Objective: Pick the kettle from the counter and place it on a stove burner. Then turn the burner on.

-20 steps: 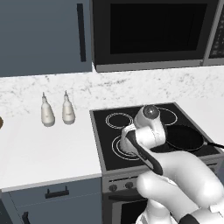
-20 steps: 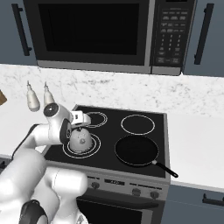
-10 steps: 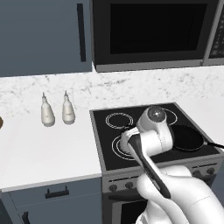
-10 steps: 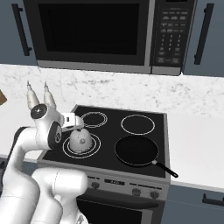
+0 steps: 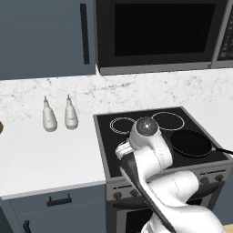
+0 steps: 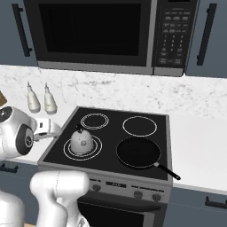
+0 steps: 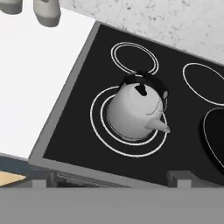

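- The kettle (image 6: pixel 82 142) sits upright on the stove burner (image 6: pixel 67 150) at the front left corner of the cooktop (image 6: pixel 111 133).
- A smaller ring (image 6: pixel 94 120) lies behind it, at the back left corner.
- The frying pan (image 6: pixel 138 152) rests on the front right part, near the kettle but apart from it.
- Two bottles (image 6: pixel 41 100) stand side by side on the surface (image 5: pixel 41 154) left of the cooktop, towards its back edge.
- The microwave (image 6: pixel 95 33) hangs above the cooktop.

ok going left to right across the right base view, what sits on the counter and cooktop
two white bottles → kettle on the front-left burner → black frying pan → bare white counter
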